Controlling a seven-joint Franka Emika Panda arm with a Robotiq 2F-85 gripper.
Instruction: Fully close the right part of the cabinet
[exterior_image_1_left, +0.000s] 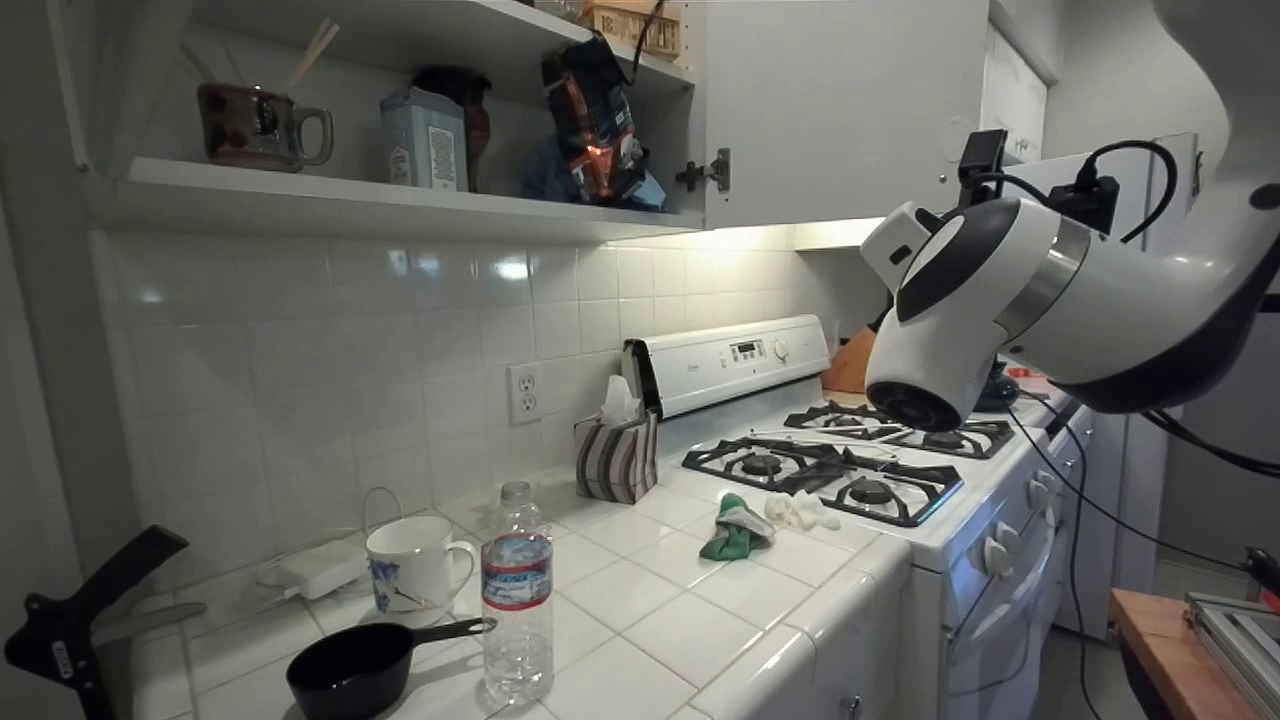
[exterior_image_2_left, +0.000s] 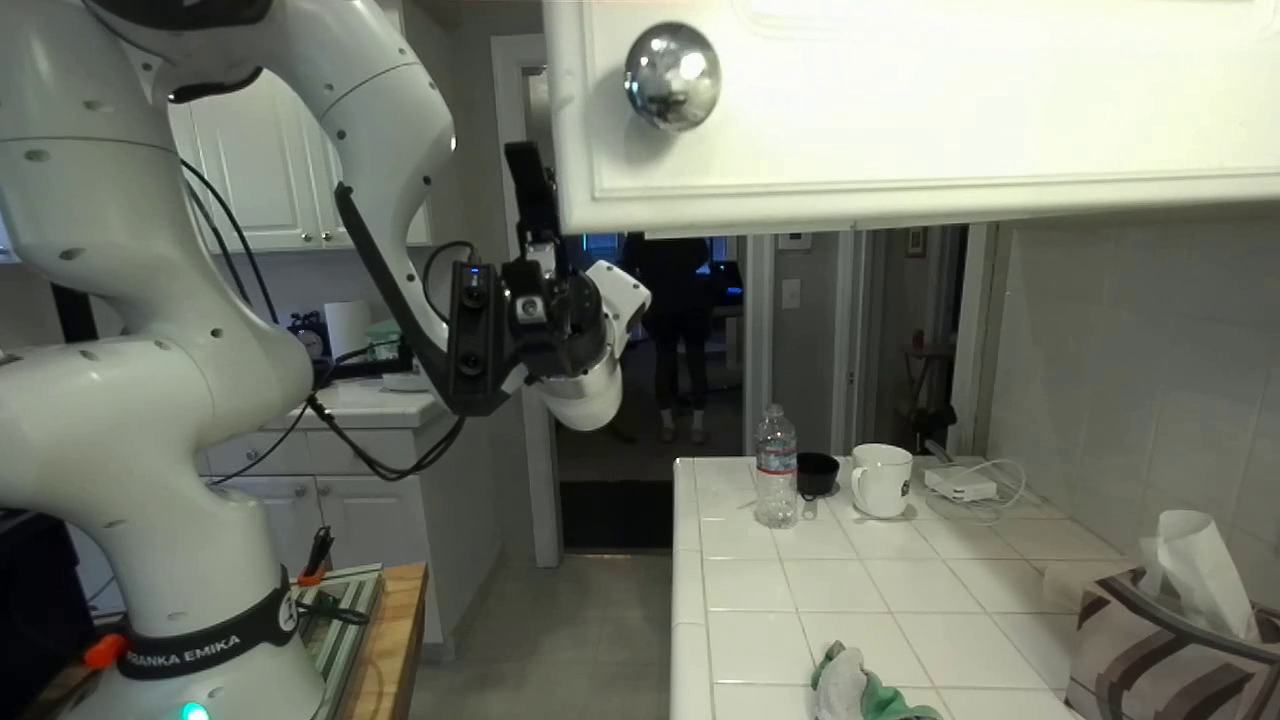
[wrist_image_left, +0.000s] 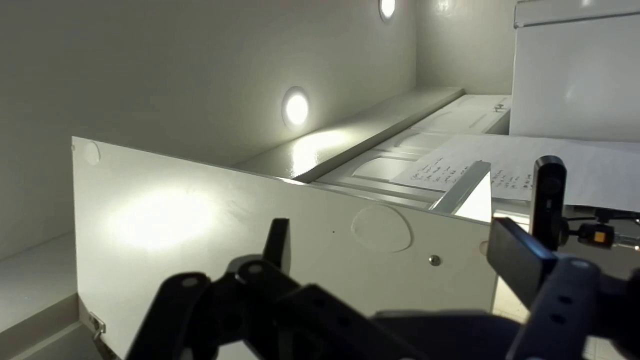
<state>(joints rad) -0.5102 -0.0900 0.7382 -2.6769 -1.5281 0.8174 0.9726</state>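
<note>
The right door (exterior_image_1_left: 840, 110) of the cabinet (exterior_image_1_left: 420, 214) is standing open above the worktop (exterior_image_1_left: 650, 610), its knob (exterior_image_2_left: 672, 78) gleaming in an exterior view – in the wrist view the fingers (wrist_image_left: 520, 260) are standing wide apart, facing the door's inner side, any contact being hard to tell

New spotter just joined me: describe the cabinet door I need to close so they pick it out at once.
In an exterior view, find the white stove, then look up and left to the wall cabinet with exposed shelves. The cabinet door is the large white panel at the shelves' right end. Unlike the shut doors farther back, it stands open, with a metal hinge showing.
</note>
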